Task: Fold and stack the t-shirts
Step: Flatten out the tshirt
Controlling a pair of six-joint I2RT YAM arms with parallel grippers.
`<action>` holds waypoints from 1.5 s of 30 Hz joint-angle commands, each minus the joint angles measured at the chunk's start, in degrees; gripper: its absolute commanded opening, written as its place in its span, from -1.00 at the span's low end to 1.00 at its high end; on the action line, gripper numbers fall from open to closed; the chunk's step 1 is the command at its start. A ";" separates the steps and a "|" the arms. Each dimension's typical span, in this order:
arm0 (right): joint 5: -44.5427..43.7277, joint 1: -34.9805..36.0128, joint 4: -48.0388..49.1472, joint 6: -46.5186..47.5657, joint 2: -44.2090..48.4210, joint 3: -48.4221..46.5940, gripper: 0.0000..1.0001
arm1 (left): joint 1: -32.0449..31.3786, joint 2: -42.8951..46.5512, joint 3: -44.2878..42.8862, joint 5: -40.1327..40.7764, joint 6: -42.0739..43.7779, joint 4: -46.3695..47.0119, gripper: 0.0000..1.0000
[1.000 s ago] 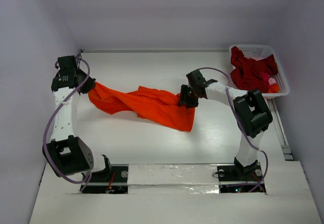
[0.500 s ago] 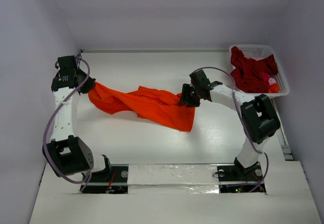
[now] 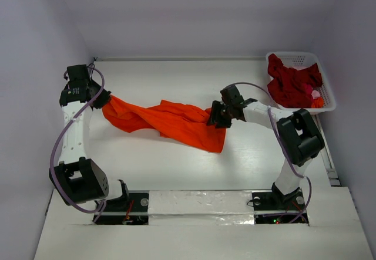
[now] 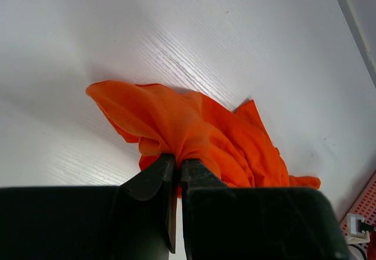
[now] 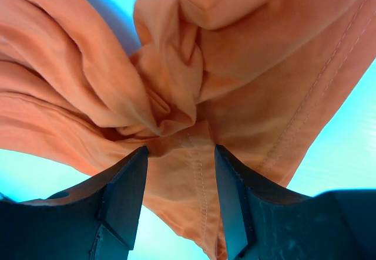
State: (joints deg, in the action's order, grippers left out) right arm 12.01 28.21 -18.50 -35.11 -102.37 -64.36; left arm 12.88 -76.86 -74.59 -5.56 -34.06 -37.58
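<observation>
Item under inspection: the orange t-shirt [image 3: 170,119], lying on the table [image 3: 176,78] as a long, twisted band drawn out between the two arms, left end raised and right end spilling into a loose flap. The crimson t-shirt [image 3: 291,83] sits heaped in the white basket [image 3: 326,95] at the far right corner, untouched. Left jaws: closed tight on a gathered pinch of the orange cloth, which bunches at the tips in the wrist view. Right jaws: standing part open, astride a knot of folds with a stitched hem [image 5: 200,172] running between the fingers [image 5: 126,183]; no pinch on the cloth is evident. Handling assessment: the fabric is judged light, limp and thin, without stiffness of its own. It will sag, twist and drag along the table rather than slide as a sheet, and it is not fragile. The soundest hold appears to be a single layer at a hem or shoulder corner, opposite the left grip, so that the garment can be pulled flat; a grip on the bunched knot would likely keep the twist in. Change against the earlier overhead frames: the right arm [image 3: 299,137] has swung its elbow outward and shifted its wrist slightly at the cloth, while the shirt and the left arm show no change.
</observation>
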 commanded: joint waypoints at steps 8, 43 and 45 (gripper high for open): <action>2.23 -1.84 10.41 -5.67 1.47 6.87 0.09 | 0.47 0.92 -1.97 0.46 0.84 0.58 -1.00; 8.03 -6.41 16.48 -5.14 -1.17 7.49 -0.28 | 0.47 0.40 -2.84 0.55 0.84 0.32 -1.00; 8.12 -6.41 16.48 -5.14 -0.99 7.58 -0.24 | 0.47 0.31 -2.85 0.55 0.84 0.32 -1.00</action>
State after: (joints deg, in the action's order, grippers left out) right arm 18.92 22.09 -5.10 -40.75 -102.80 -57.14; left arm 12.88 -76.88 -74.76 -5.56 -33.87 -37.63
